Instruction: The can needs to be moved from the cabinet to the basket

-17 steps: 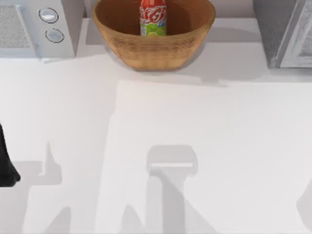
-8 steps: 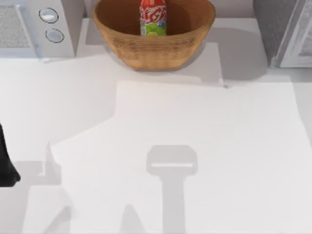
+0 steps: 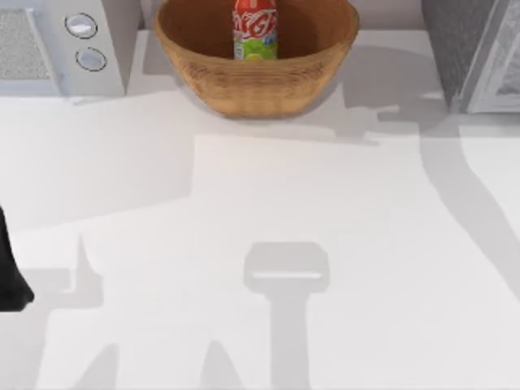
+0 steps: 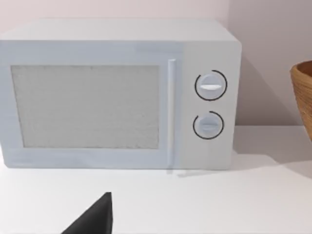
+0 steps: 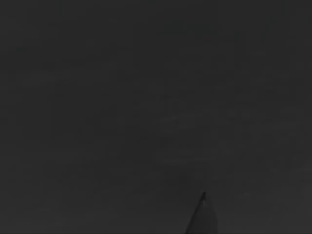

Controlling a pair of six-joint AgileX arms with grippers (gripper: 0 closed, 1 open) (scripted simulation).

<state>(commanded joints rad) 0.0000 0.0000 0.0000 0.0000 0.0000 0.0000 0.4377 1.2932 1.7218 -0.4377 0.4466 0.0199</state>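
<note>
The red can (image 3: 255,28) stands upright inside the wicker basket (image 3: 256,85) at the back middle of the table. No gripper touches the can or the basket. The cabinet (image 3: 467,53), with its dark speckled side and pale door, stands at the back right. A dark part of my left arm (image 3: 11,272) is parked at the table's left edge, far from the basket. The basket's rim (image 4: 303,92) also shows in the left wrist view. The right wrist view is dark.
A white microwave (image 3: 61,45) with two round knobs stands at the back left, and its front (image 4: 117,92) faces the left wrist camera. Grey shadows lie across the white tabletop (image 3: 268,203).
Only the shadows on both sides of the table have shifted. One now stretches from the cabinet toward the right edge. The can, the basket and the left arm have not moved.
</note>
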